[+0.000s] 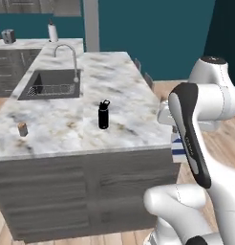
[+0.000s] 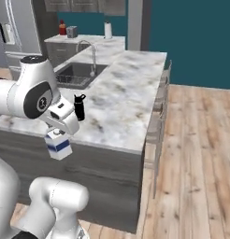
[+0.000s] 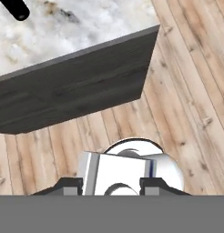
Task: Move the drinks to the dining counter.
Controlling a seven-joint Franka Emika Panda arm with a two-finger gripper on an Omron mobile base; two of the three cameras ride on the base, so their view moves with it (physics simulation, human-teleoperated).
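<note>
Clamped between the end effector [image 2: 58,140] fingers, the blue-and-white carton [image 2: 59,145] is held off the marble worktop [image 2: 121,98], beside its front edge. The black bottle [image 1: 103,115] is seen upright on it, the orange container [image 1: 23,129] well apart.

White glossy arm [image 1: 205,143] of rounded segments, dark grey joint panels, round dark cap on one joint, bulbous white base link
</note>
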